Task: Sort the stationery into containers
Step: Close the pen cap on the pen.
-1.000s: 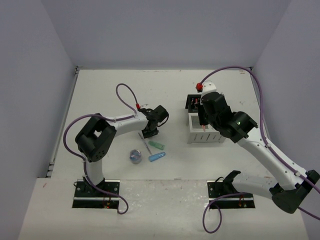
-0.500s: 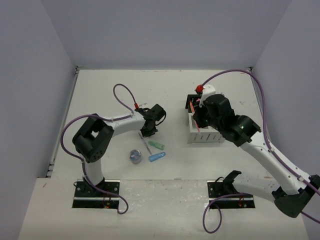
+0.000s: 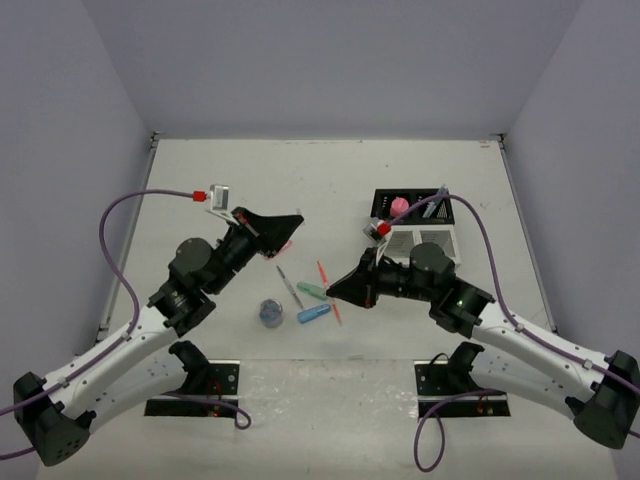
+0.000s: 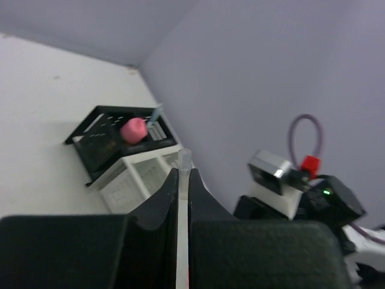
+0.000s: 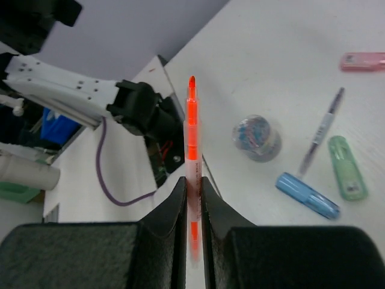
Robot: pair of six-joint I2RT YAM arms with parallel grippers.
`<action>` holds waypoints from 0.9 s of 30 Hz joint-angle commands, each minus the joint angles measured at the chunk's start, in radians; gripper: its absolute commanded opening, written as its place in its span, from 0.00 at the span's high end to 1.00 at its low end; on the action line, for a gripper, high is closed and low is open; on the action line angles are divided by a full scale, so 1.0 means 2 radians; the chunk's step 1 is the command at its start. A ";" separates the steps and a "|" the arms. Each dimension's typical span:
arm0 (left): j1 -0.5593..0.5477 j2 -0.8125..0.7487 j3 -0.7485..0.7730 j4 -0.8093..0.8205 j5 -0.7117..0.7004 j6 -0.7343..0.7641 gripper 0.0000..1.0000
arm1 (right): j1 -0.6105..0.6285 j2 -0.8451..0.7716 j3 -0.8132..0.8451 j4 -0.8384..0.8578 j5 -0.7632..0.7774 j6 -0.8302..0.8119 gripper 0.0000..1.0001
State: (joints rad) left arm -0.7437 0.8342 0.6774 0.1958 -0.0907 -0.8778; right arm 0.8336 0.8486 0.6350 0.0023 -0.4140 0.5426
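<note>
Clear pen [image 4: 183, 161]: pinched in the tightly closed left hand [image 4: 183, 176], raised above the table's [image 3: 200, 180] left half.
Loose pieces: blue-grey roll [image 3: 270, 312], thin pen [image 3: 290, 287], mint capsule [image 3: 313, 290], blue capsule [image 3: 313, 313], on the table between the arms.
Orange pen [image 5: 190, 120]: pinched by the right hand [image 5: 191, 180], just above them.
Containers: black organiser [image 3: 410, 191], white organiser [image 3: 422, 240], far right; each pen is probably best lowered in upright.

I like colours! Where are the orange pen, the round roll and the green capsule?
Orange pen [image 5: 191, 129], right wrist view, middle of its barrel.
Round blue-grey roll [image 5: 257, 137], right wrist view, centre of its top.
Mint green capsule [image 5: 347, 176], right wrist view, middle of its body.
</note>
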 commanded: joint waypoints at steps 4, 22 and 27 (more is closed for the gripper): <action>0.002 -0.036 -0.061 0.223 0.176 0.018 1.00 | 0.051 0.010 -0.005 0.228 -0.015 0.080 1.00; 0.002 -0.049 -0.089 0.253 0.193 -0.017 1.00 | 0.053 -0.002 0.012 0.187 0.032 0.064 1.00; 0.003 -0.048 -0.087 0.256 0.186 -0.014 1.00 | 0.056 0.010 0.009 0.191 0.021 0.067 1.00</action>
State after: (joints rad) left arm -0.7418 0.7402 0.5016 0.6461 0.2790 -0.9044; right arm 0.9360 0.8538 0.6150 0.3660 -0.3649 0.6800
